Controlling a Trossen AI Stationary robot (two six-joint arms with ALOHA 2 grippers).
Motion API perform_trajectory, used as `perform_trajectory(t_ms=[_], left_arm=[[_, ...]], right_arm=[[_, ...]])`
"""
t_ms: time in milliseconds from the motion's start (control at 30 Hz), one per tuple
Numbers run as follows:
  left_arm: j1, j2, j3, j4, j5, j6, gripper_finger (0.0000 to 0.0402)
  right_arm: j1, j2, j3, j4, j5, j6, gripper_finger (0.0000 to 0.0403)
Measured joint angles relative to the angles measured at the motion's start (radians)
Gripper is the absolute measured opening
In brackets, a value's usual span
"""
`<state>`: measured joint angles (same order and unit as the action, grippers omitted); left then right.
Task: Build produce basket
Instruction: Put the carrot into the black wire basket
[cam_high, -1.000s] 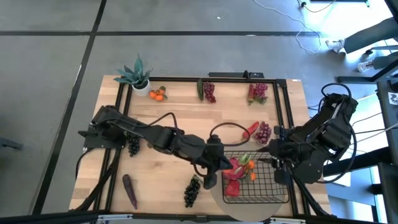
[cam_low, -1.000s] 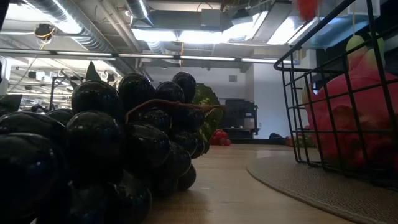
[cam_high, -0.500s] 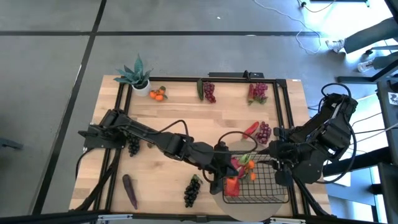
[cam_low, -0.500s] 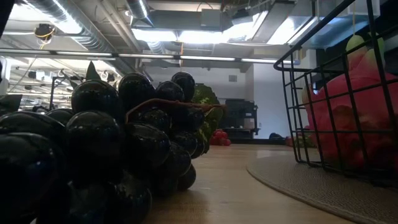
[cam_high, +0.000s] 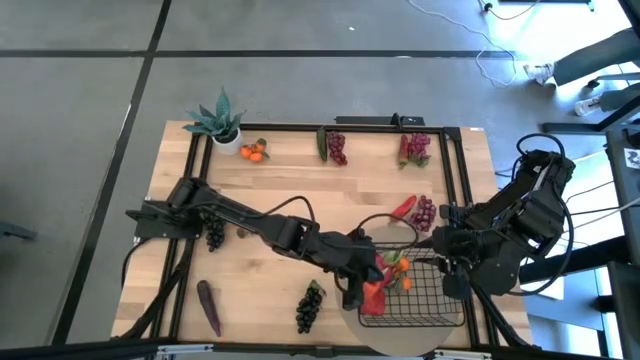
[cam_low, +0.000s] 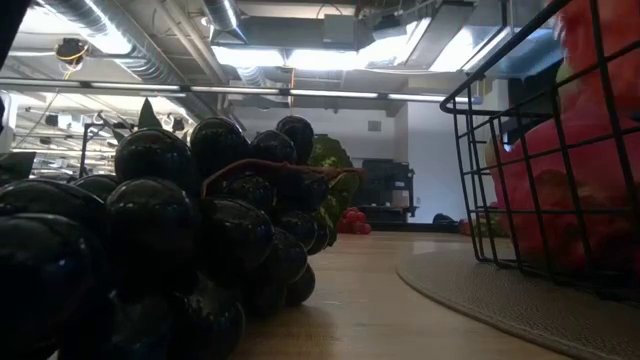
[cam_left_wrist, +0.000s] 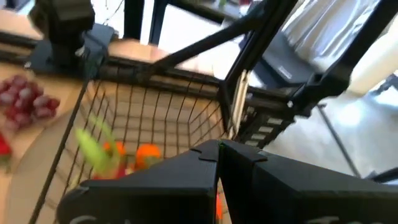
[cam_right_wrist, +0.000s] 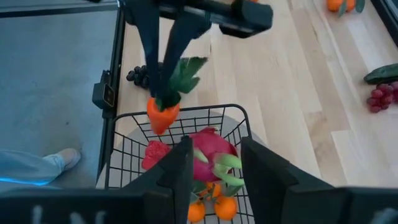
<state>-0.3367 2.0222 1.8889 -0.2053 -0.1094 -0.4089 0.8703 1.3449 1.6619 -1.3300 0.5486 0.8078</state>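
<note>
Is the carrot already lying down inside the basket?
No, the left gripper is holding the carrot by its top, hanging above the rim of the basket.

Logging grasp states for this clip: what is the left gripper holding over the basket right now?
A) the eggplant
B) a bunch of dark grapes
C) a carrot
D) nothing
C: in the right wrist view the left gripper is shut on the carrot, hanging above the basket rim.
</note>
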Motion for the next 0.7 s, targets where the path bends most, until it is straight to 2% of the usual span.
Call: perform_trajectory(t_ms=[300,700], left_arm=[[0.005,0.025,-0.003,-0.052,0.005,-0.001,0.0000],[0.011,0.108,-0.001,-0.034,0.045,-0.030,0.0000]], right_arm=[[0.000,0.000,0.000,0.000,0.000,-0.004,0.0119],[0.000,0.000,0.000,-0.005,0.000,-0.004,0.0119]])
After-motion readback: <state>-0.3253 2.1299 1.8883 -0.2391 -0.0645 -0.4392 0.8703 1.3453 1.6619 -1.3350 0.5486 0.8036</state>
